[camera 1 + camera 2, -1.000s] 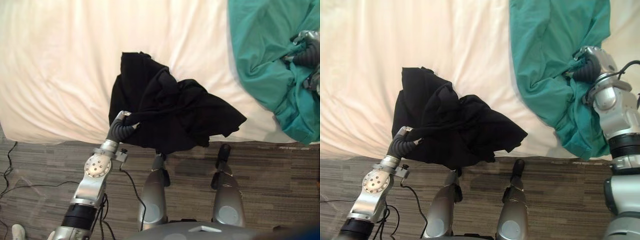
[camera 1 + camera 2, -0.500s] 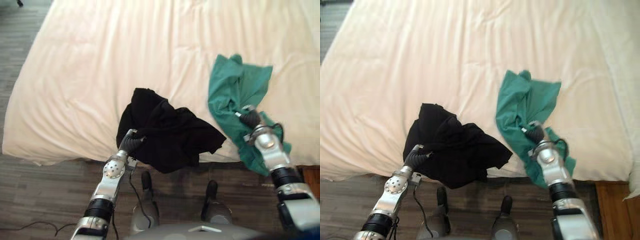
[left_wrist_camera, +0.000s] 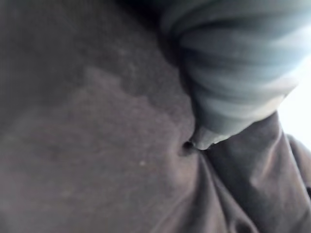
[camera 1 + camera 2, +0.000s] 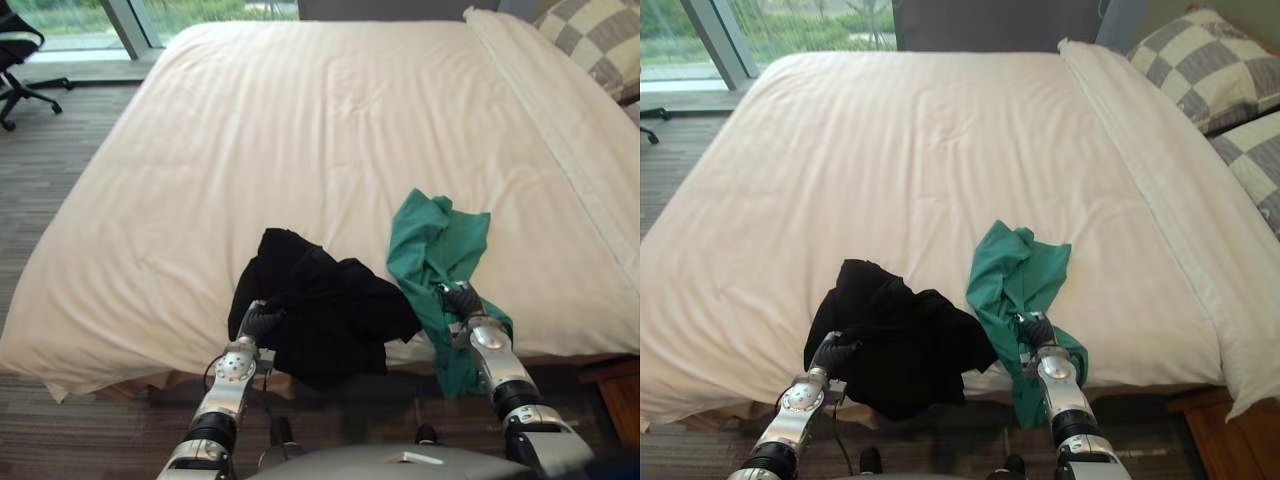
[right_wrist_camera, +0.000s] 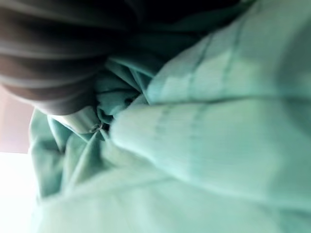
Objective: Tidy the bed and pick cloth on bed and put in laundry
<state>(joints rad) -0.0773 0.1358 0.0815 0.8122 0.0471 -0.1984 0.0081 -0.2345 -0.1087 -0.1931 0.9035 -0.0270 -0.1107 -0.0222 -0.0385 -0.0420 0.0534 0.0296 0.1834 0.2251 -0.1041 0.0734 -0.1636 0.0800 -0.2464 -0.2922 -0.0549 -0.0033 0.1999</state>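
1. My left hand [image 4: 262, 322] is sunk into the black cloth [image 4: 335, 320], low in the frame's centre; it is closed on the cloth.
2. My right hand [image 4: 464, 300] is buried in the green cloth [image 4: 432, 240] just to the right; its grip is hidden.
3. Both cloths drape over the near edge of the white bed [image 4: 300, 130].
4. A checkered pillow [image 4: 598, 40] sits at upper right.
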